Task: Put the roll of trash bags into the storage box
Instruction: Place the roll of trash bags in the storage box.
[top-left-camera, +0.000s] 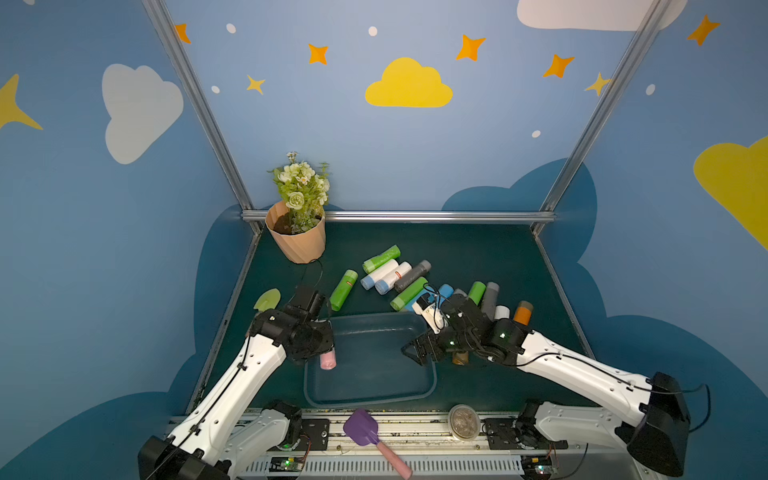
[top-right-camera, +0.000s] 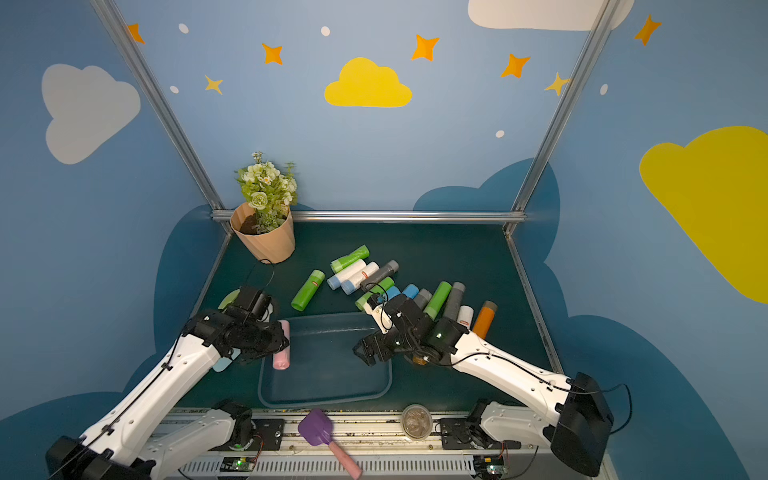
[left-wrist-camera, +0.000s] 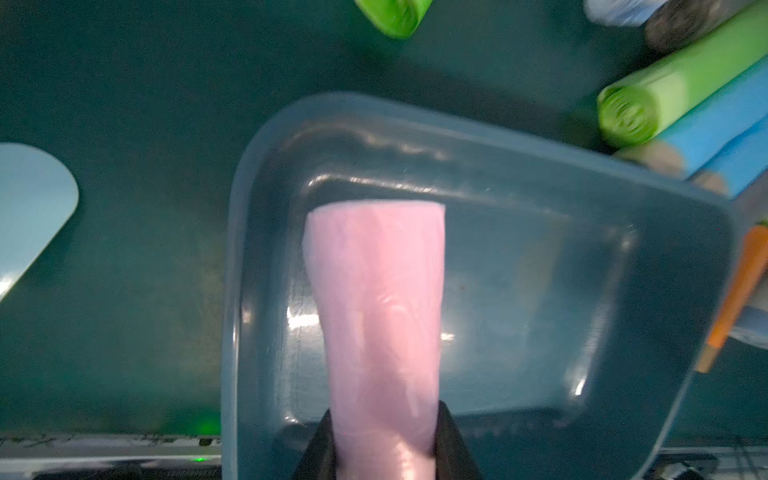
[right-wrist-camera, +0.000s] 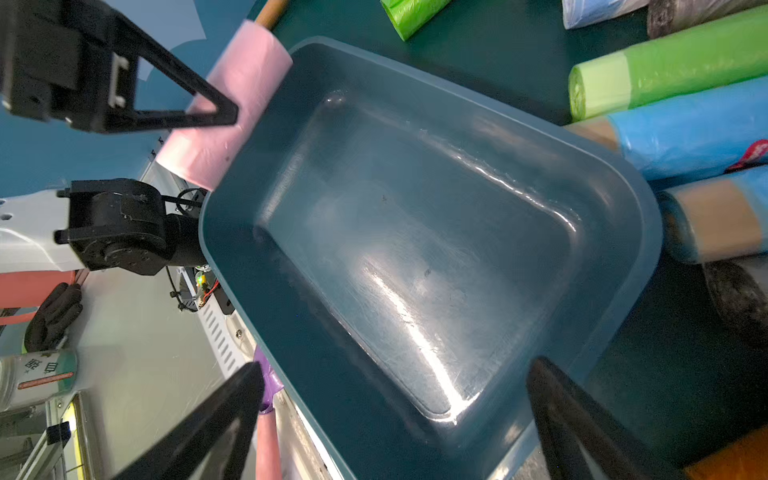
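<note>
Largely hidden by the left arm (top-left-camera: 232, 374) in a top view, the pink roll of trash bags (top-left-camera: 328, 360) is clamped in the left gripper (left-wrist-camera: 384, 419) over the storage box (top-left-camera: 374, 365), at its left edge. The right gripper (right-wrist-camera: 397, 368) gapes wide above the box's right rim.

Robot test booth: aluminium frame (top-left-camera: 399, 216), cloud-painted walls (top-left-camera: 332, 145), green table mat (top-left-camera: 478, 257).

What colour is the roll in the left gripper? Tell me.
Pale pink; the left wrist view shows the roll best, in the left gripper.
</note>
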